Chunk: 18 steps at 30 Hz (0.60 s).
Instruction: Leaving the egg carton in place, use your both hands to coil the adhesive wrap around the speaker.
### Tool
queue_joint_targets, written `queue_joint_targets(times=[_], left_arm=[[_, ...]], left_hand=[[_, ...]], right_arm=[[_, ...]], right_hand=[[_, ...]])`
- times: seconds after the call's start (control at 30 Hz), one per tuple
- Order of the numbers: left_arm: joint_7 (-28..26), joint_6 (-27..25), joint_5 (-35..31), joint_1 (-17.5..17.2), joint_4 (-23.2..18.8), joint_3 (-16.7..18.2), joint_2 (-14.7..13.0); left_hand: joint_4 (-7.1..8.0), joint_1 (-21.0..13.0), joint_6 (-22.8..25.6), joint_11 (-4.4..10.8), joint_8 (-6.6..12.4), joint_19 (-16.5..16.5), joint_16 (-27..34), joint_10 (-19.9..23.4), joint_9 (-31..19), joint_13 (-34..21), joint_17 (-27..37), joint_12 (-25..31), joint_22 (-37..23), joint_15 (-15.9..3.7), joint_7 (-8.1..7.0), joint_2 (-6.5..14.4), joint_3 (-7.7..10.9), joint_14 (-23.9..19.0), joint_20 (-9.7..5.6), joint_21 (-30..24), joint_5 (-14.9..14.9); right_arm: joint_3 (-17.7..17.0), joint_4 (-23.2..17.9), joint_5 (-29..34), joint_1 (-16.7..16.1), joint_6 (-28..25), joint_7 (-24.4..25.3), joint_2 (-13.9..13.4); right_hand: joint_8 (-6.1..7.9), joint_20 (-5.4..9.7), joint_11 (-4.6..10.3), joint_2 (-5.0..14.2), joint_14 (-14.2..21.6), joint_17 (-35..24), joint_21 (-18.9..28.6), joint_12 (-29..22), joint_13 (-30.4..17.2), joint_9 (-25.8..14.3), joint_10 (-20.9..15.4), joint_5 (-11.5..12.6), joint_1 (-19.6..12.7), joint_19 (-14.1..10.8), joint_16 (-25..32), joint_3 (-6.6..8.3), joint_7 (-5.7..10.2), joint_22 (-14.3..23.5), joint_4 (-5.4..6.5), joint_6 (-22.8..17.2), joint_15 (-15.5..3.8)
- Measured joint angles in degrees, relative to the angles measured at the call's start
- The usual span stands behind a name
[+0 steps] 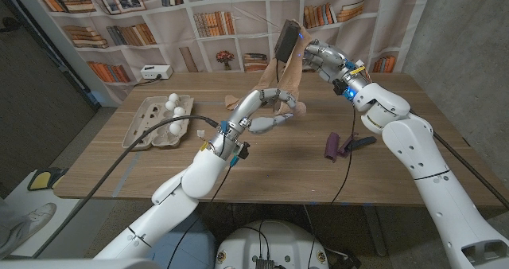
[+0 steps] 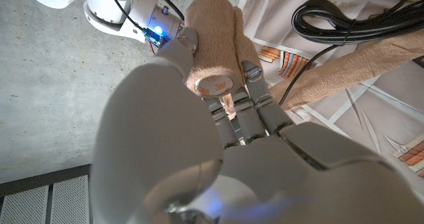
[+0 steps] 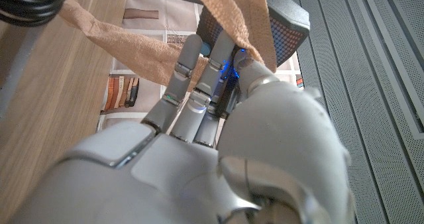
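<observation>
Right now the right hand (image 1: 322, 58) holds the dark speaker (image 1: 285, 40) up above the far middle of the table (image 1: 398, 181), its fingertips pinching a thin part at the edge, while the left hand (image 1: 266, 114) grips the roll of tan adhesive wrap (image 2: 213, 52) lower down, fingers curled about it. A strip of wrap runs taut from roll to speaker and already crosses the speaker's grille in the right wrist view. The likeliest trouble, I judge, is that strip sticking to itself or to the right hand's fingers, since they sit right where the next turn must pass; pulling too hard could also tug the speaker loose. The egg carton (image 1: 159, 122) sits well apart at the left, so it looks safe. How many turns lie on the speaker is hard to make out, and the purple object (image 1: 334, 146) near the right arm is too small to identify.
</observation>
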<state>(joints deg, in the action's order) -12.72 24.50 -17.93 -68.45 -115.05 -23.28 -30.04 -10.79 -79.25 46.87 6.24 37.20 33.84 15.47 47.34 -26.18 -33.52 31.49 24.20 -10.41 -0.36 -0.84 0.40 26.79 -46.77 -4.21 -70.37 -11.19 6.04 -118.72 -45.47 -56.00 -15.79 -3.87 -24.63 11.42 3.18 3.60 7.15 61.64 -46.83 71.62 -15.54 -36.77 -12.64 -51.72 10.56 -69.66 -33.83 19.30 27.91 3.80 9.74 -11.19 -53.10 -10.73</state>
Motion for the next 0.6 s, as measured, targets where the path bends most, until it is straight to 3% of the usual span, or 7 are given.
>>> queue_joint_targets(times=[0.6], left_arm=[[3.3,-0.9,0.6,4.1,6.5,-3.8,3.2]], left_hand=[[0.0,0.0,0.0,0.0,0.0,-0.5,-0.3,0.0,0.0,-0.1,0.4,-0.1,0.0,-0.09,0.0,0.0,0.0,0.1,-0.31,-0.4,0.2]], right_arm=[[-0.2,-1.1,-6.0,-0.2,-2.6,-4.0,0.7]], right_hand=[[0.0,0.0,0.01,0.07,0.0,0.0,0.0,0.0,0.0,0.0,0.0,0.1,0.1,0.0,0.0,-0.24,0.0,0.0,0.24,0.0,0.0]])
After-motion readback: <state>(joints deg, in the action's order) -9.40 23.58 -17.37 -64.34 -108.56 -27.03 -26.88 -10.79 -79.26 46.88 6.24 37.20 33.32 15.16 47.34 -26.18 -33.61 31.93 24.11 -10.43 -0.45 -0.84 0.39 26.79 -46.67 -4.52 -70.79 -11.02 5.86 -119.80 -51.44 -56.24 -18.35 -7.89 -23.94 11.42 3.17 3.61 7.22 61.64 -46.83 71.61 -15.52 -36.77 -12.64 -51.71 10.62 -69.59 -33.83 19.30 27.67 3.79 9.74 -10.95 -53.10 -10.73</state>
